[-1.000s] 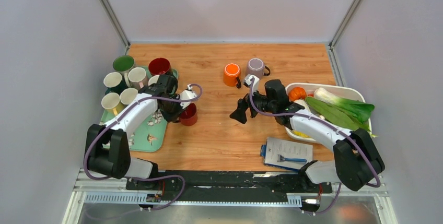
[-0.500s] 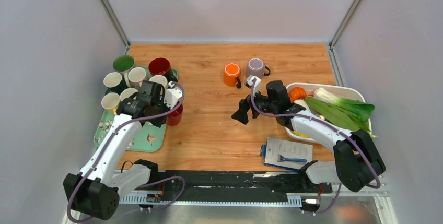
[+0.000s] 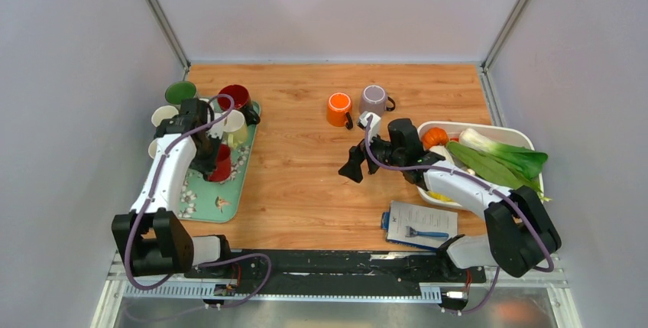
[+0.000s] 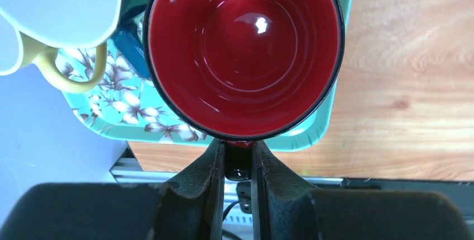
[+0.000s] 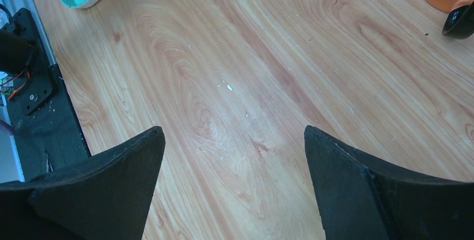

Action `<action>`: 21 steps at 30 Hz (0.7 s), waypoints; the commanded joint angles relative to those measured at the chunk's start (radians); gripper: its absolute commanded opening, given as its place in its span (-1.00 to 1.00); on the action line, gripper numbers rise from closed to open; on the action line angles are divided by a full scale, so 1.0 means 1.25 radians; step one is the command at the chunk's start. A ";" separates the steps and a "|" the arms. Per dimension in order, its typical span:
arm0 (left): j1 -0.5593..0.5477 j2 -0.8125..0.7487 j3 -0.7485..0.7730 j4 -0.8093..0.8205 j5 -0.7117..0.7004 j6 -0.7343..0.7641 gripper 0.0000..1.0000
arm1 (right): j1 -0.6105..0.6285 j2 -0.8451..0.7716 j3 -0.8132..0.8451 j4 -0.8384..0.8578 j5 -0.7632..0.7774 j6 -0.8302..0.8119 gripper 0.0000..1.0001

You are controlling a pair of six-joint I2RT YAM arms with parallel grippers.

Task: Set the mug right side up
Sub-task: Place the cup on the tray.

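The left gripper (image 4: 237, 161) stays clenched on the handle of the red mug (image 4: 244, 52), whose open mouth faces back toward the wrist. In the last second it has swung the mug from the bare table (image 5: 251, 55) to over the tray (image 4: 120, 122) beyond its fingertips. The mug looks turned mouth-up, so only setting it down remains. The right gripper (image 5: 233, 133) hangs open, well apart.
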 commanded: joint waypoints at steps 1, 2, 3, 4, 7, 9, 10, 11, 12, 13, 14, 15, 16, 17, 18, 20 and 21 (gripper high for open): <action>0.025 0.031 0.034 0.073 0.002 -0.106 -1.00 | -0.004 -0.007 0.023 0.036 -0.002 -0.009 0.95; 0.026 0.035 0.029 0.084 -0.001 -0.119 -1.00 | -0.005 -0.009 0.022 0.035 0.000 -0.010 0.95; 0.026 0.045 0.026 0.100 -0.003 -0.139 -1.00 | -0.004 -0.013 0.021 0.032 0.002 -0.012 0.95; 0.026 0.050 0.025 0.103 -0.002 -0.149 -1.00 | -0.004 -0.016 0.020 0.028 0.004 -0.014 0.95; 0.025 0.069 0.019 0.119 0.004 -0.214 -1.00 | -0.005 -0.026 0.018 0.018 0.008 -0.015 0.96; 0.025 0.063 -0.008 0.152 0.005 -0.249 -1.00 | -0.008 -0.029 0.014 0.018 0.010 -0.015 0.96; 0.025 0.054 -0.033 0.182 0.002 -0.258 -1.00 | -0.008 -0.030 0.013 0.018 0.009 -0.015 0.96; 0.025 0.049 -0.045 0.196 -0.013 -0.275 -1.00 | -0.009 -0.030 0.011 0.018 0.009 -0.015 0.96; 0.026 0.040 -0.071 0.223 -0.023 -0.284 -1.00 | -0.009 -0.028 0.013 0.018 0.008 -0.015 0.96; 0.026 0.036 -0.082 0.237 -0.036 -0.297 -1.00 | -0.008 -0.028 0.014 0.018 0.008 -0.014 0.96; 0.026 0.027 -0.104 0.258 -0.044 -0.300 -1.00 | -0.009 -0.027 0.015 0.018 0.007 -0.015 0.96; 0.026 0.022 -0.114 0.268 -0.046 -0.307 -1.00 | -0.009 -0.027 0.015 0.018 0.007 -0.015 0.96; 0.026 0.015 -0.128 0.286 -0.041 -0.308 -1.00 | -0.009 -0.027 0.017 0.019 0.008 -0.015 0.96; 0.025 0.014 -0.132 0.290 -0.035 -0.310 -1.00 | -0.009 -0.027 0.017 0.018 0.009 -0.015 0.96; 0.025 0.018 -0.133 0.294 -0.024 -0.311 -0.97 | -0.009 -0.028 0.017 0.018 0.009 -0.015 0.96; 0.026 0.024 -0.133 0.297 -0.012 -0.309 -0.71 | -0.009 -0.030 0.014 0.018 0.009 -0.015 0.96; 0.026 0.027 -0.129 0.295 -0.011 -0.309 -0.51 | -0.010 -0.031 0.012 0.019 0.008 -0.015 0.96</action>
